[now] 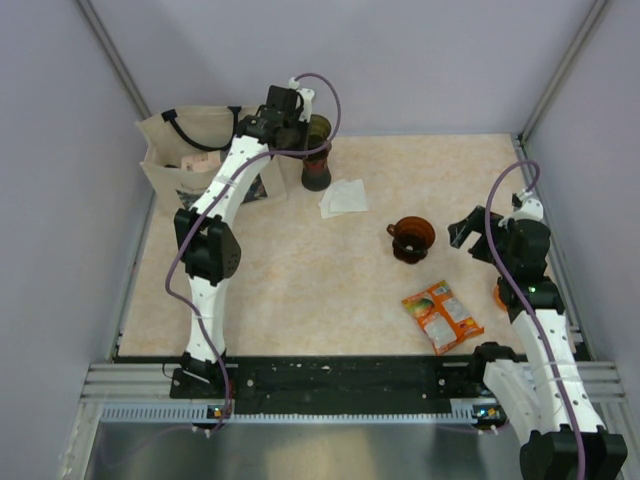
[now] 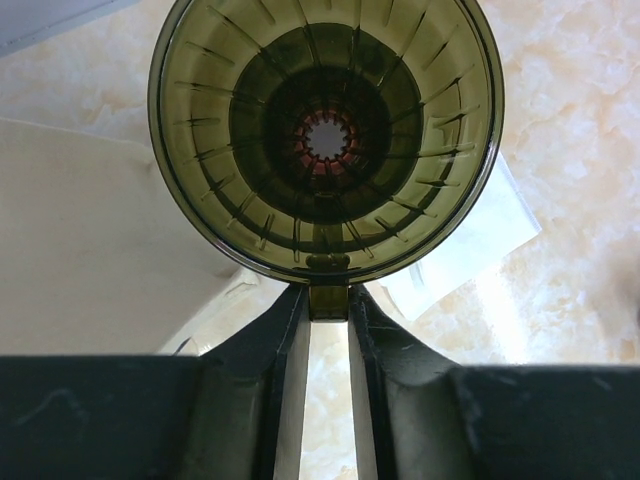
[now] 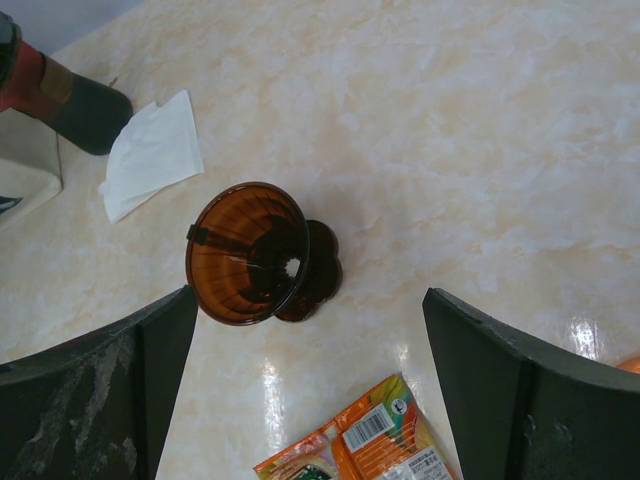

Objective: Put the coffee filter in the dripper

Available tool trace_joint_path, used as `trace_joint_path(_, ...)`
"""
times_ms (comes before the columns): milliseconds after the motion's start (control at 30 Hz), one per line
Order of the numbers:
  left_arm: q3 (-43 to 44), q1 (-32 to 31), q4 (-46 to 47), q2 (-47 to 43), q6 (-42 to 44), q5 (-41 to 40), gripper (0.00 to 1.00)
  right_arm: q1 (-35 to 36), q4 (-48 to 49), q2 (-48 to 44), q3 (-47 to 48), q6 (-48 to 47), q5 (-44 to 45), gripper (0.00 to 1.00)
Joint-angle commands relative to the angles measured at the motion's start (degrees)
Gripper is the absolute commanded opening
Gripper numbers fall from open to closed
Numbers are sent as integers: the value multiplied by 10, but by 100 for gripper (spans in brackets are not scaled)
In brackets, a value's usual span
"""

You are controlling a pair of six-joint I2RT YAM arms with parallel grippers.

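The olive-green translucent dripper (image 1: 319, 131) is at the back of the table. In the left wrist view I look straight down into the dripper (image 2: 326, 140). My left gripper (image 1: 297, 122) is shut on the small tab at its rim (image 2: 328, 300). The dripper sits over a dark object (image 1: 316, 177) with a red upper part; I cannot tell if they touch. The white paper coffee filter (image 1: 343, 197) lies flat on the table just right of it, and also shows in the left wrist view (image 2: 470, 240) and the right wrist view (image 3: 150, 155). My right gripper (image 1: 468, 232) is open and empty.
An amber-brown dripper (image 1: 411, 240) stands mid-table, below and between the right fingers (image 3: 250, 255). An orange snack packet (image 1: 442, 316) lies near the front right. A tan tote bag (image 1: 190, 152) stands at the back left. An orange object (image 1: 499, 296) sits beside the right arm.
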Motion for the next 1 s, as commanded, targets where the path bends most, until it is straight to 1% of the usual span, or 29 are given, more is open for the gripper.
trace_joint_path(0, 24, 3, 13, -3, 0, 1, 31, -3, 18, -3, 0, -9, 7, 95)
trace_joint_path(133, 19, 3, 13, -15, -2, 13, 47, -3, 16, -2, 0, -9, 7, 96)
trace_joint_path(267, 15, 2, 15, -25, -3, 15, 57, -2, 15, 0, 1, -9, 0, 98)
trace_joint_path(300, 13, 3, 13, -29, -3, 18, 71, -2, 15, 0, 2, -10, -3, 98)
trace_joint_path(333, 10, 2, 15, -35, -3, 21, 87, -2, 15, -1, 2, -12, -8, 98)
trace_joint_path(367, 6, 3, 17, -41, -4, 25, 98, -2, 16, 0, 2, -12, -12, 98)
trace_joint_path(500, -37, 2, 39, -88, -7, 43, 99, -2, 21, 1, 2, -15, -25, 99)
trace_joint_path(633, -143, 2, 86, -166, -15, 61, 99, -3, 28, 0, 1, -16, -35, 99)
trace_joint_path(700, -227, 3, 127, -221, -23, 77, 99, -2, 28, 1, 1, -16, -37, 99)
trace_joint_path(800, -352, 2, 193, -316, -59, 88, 99, -2, 29, 3, 6, -17, -46, 99)
trace_joint_path(867, -451, 2, 243, -399, -92, 90, 99, -2, 29, 4, 13, -20, -55, 99)
trace_joint_path(933, -562, 2, 323, -474, -122, 93, 99, 0, 28, 5, 22, -23, -67, 99)
trace_joint_path(967, -602, 2, 338, -504, -139, 84, 99, 10, 28, 5, 25, -27, -69, 99)
